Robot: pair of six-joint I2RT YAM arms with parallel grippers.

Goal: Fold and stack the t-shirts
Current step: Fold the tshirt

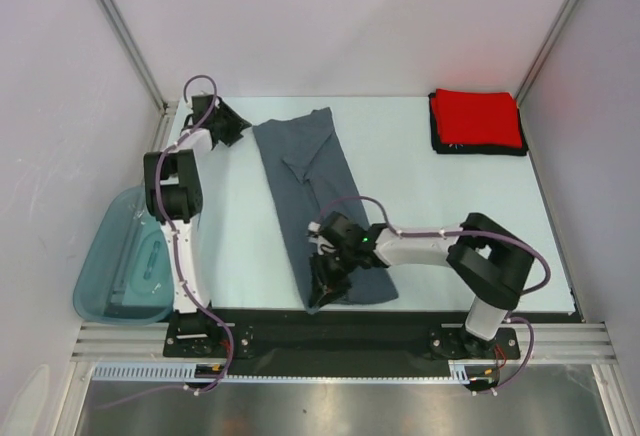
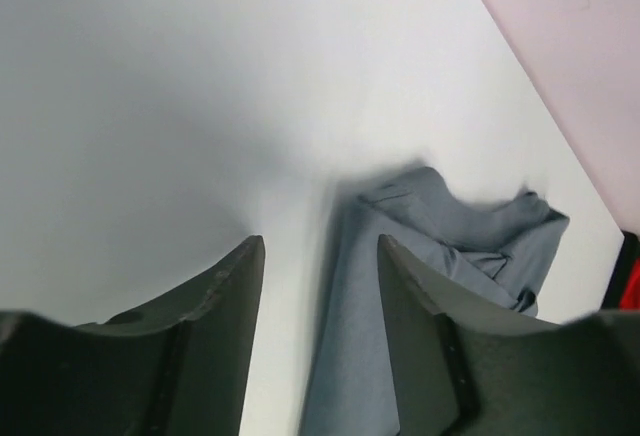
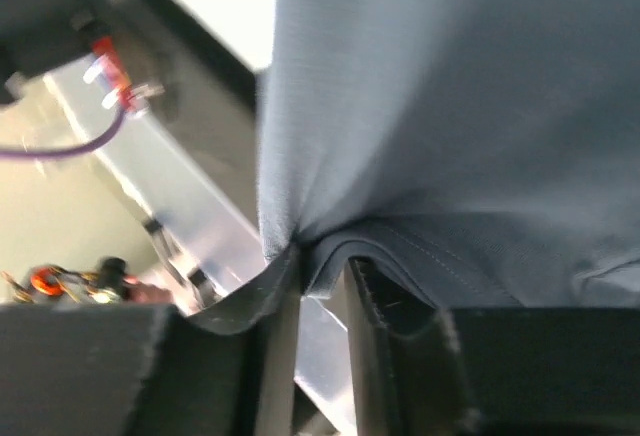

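The slate blue-grey t-shirt (image 1: 318,191) lies as a long folded strip running from the far left towards the near middle of the table. My right gripper (image 1: 326,278) is at its near left corner, shut on the hem, with the cloth (image 3: 450,106) bunched at the jaws (image 3: 322,264). My left gripper (image 1: 232,128) is open and empty beside the shirt's far end (image 2: 450,226), just left of it (image 2: 320,246). The red t-shirt (image 1: 477,116) lies folded on the black t-shirt (image 1: 480,150) at the far right corner.
A translucent teal tub (image 1: 120,256) sits off the table's left side by the left arm's base. A black strip (image 1: 300,321) and metal rail run along the near edge. White walls with metal posts enclose the table.
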